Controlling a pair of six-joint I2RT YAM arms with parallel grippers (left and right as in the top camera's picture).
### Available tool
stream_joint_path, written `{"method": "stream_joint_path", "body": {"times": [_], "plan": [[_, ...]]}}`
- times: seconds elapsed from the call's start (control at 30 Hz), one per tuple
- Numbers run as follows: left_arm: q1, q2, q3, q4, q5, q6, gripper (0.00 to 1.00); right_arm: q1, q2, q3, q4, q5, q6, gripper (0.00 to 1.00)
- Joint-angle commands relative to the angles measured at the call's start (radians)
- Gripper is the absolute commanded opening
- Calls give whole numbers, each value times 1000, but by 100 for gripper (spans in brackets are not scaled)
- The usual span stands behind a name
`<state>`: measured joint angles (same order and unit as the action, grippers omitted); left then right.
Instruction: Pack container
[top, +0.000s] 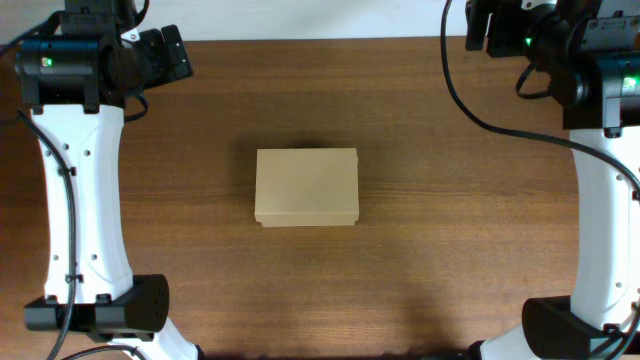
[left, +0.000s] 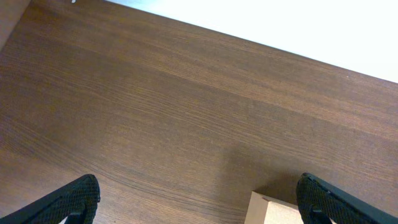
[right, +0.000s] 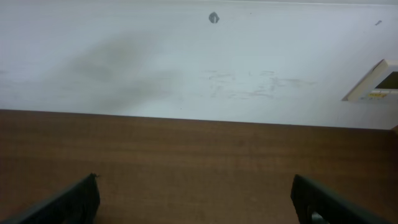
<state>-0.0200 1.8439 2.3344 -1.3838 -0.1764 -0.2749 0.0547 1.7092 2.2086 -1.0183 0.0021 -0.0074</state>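
The container (top: 306, 186) is a plain brown cardboard box with its lid shut, sitting in the middle of the wooden table. One corner of it shows at the bottom of the left wrist view (left: 268, 210). My left gripper (left: 198, 202) is open and empty, held at the far left corner of the table, well away from the box. My right gripper (right: 196, 202) is open and empty at the far right corner, facing the white wall; the box is out of its view.
The brown wooden table (top: 450, 150) ends at a white wall (right: 199, 56) at the back. Both arm bases stand at the front corners, left (top: 95, 310) and right (top: 580, 320).
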Motion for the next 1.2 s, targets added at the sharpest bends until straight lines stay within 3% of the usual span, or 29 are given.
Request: {"method": "stream_joint_path", "body": {"times": [0.0, 0.3, 0.47, 0.6, 0.77, 0.87, 1.17], "plan": [[3, -15, 16, -1, -12, 3, 100, 1, -14, 18, 0, -10, 5, 99], [3, -15, 16, -1, -12, 3, 100, 1, -38, 11, -48, -10, 5, 99], [3, -15, 16, -1, -12, 3, 100, 1, -194, -107, 16, -18, 6, 99], [3, -15, 16, -1, -12, 3, 100, 1, -405, -385, 266, -18, 8, 99], [3, -15, 16, -1, -12, 3, 100, 1, -772, -901, 616, -30, 9, 99], [3, -15, 16, -1, -12, 3, 100, 1, -971, -1162, 728, -38, 9, 99], [3, -15, 16, -1, -12, 3, 100, -37, -1402, -1688, 773, -48, 8, 99]]}}
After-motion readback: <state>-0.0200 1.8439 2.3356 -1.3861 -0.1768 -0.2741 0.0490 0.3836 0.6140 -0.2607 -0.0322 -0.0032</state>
